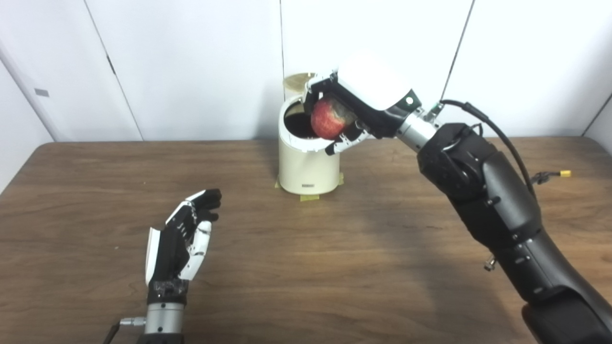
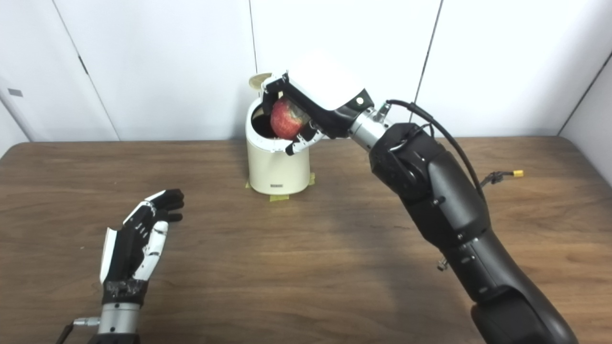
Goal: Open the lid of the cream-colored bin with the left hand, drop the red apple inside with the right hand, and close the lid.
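I see my right hand gripping the red apple directly over the cream-colored bin's open mouth, lid tipped back; left hand waits open, well in front of the bin.

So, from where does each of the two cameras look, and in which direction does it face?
Left eye view: on the head's left side, facing forward and down at the table; both arms rise from the bottom edge.
Right eye view: beside it, to the right, facing the same way; everything appears shifted left.
Both share: the right hand holding the red apple over the open cream-colored bin, and the left hand, open, near the table's front.
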Available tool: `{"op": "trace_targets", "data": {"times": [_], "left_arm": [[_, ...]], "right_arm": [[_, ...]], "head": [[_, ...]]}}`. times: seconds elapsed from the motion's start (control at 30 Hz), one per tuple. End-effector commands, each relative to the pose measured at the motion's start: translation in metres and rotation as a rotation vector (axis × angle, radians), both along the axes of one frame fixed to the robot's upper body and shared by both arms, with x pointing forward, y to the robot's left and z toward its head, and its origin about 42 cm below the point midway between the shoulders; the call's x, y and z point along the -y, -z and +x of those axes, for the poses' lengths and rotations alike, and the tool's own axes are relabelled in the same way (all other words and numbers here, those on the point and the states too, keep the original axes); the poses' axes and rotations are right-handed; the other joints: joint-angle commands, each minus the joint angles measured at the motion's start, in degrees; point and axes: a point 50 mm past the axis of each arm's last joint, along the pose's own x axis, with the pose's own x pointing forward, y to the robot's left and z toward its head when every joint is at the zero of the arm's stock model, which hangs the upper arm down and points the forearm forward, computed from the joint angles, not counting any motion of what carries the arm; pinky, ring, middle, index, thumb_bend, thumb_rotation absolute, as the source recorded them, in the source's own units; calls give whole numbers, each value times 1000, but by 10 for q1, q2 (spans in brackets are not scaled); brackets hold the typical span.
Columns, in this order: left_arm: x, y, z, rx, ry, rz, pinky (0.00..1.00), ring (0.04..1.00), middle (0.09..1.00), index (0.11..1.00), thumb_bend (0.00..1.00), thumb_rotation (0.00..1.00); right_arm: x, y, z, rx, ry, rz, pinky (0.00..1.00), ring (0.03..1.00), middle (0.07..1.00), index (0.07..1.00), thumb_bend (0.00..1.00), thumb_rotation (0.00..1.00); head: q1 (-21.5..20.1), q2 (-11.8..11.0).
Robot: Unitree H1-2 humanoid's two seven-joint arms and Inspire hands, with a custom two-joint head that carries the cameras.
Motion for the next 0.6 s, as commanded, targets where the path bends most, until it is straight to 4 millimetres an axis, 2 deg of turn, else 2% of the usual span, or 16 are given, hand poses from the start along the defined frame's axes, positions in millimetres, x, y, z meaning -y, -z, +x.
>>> {"op": "trace_targets", "data": {"times": [0.0, 0.1, 0.33, 0.47, 0.57], "left_arm": [[14, 14, -9, -27, -11, -23, 691, 762, 765, 747, 223, 643], [15, 14, -9, -28, -7, -22, 688, 763, 765, 748, 219, 645], [18, 14, -8, -30, 11, -36, 701, 773, 779, 759, 217, 578], [21, 14, -8, -41, 12, -25, 675, 761, 773, 757, 216, 574], [22, 14, -7, -49, 15, 0, 677, 764, 774, 758, 219, 617]], "right_arm": [[-11, -34, 7, 150, -42, 35, 341, 413, 563, 473, 509, 0], [-18, -29, 16, 169, -70, 37, 338, 420, 558, 469, 510, 0], [-33, -19, 33, 173, -66, 25, 378, 463, 552, 441, 511, 0], [-39, -14, 42, 174, -55, 20, 388, 470, 545, 440, 512, 0], [-42, -12, 49, 165, -38, 17, 391, 468, 547, 441, 512, 0]], "head": [[1, 0], [4, 1], [6, -2], [8, -3], [9, -3]]}}
